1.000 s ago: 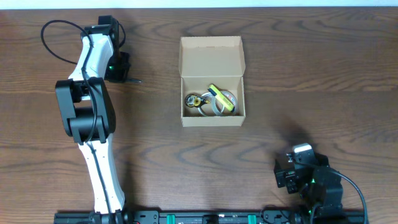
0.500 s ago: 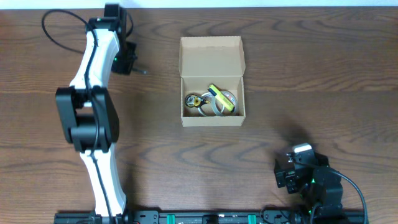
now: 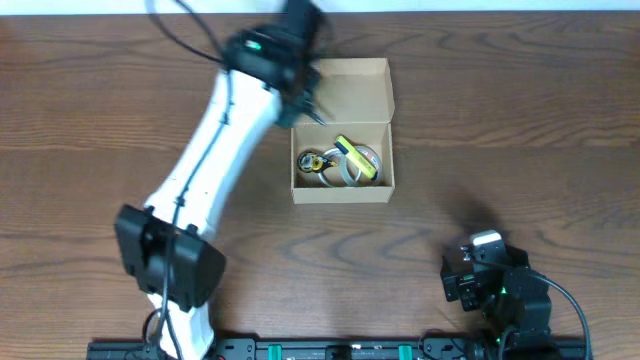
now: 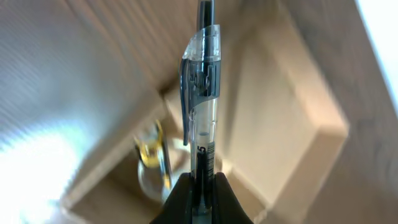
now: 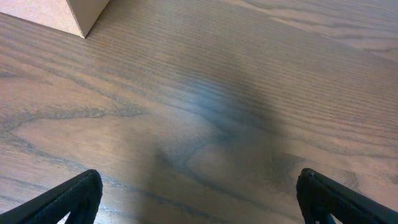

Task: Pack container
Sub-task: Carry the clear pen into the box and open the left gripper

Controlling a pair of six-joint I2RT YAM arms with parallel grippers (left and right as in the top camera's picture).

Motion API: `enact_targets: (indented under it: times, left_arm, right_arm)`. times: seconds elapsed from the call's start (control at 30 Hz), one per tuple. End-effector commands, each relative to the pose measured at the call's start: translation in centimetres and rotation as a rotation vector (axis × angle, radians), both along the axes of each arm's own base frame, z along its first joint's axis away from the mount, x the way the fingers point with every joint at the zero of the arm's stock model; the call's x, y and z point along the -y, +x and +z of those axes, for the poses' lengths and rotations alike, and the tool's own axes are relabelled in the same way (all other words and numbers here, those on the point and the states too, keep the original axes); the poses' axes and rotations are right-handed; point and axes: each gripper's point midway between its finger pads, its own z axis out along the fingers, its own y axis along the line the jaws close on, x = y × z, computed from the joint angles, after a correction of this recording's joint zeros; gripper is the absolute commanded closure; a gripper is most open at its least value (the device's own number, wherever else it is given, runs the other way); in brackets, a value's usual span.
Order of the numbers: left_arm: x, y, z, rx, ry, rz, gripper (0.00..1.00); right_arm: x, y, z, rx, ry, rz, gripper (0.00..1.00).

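My L gripper (image 4: 200,190) clamped on clear pen (image 4: 202,106), container (image 4: 280,118) open just below me. My R gripper (image 5: 200,202) fingers wide apart over table (image 5: 205,81), container corner ahead-left.

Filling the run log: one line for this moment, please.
left gripper: shut on clear plastic pen, over tan cardboard box | right gripper: open, over wooden table | pen not yet in box

The overhead view looks straight down on the whole desk (image 3: 500,120) from well above. The left wrist view sits close over the container (image 3: 350,95), looking along the pen (image 4: 205,93) into it. The right wrist view, low at the near right, faces far-left and catches only the container's corner.
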Motion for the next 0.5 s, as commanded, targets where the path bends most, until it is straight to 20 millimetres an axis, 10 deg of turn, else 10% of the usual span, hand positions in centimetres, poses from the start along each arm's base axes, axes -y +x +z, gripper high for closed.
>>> enact_targets:
  times: [0.0, 0.47]
  left_arm:
    - [2.4, -1.9, 0.3, -0.009, -0.027, 0.014, 0.94]
    - [7.3, -6.8, -7.5, -0.117, -0.053, 0.100, 0.94]
  right_arm:
    - [0.0, 0.0, -0.2, -0.002, -0.006, 0.005, 0.01]
    - [0.0, 0.0, -0.2, -0.002, -0.006, 0.006, 0.01]
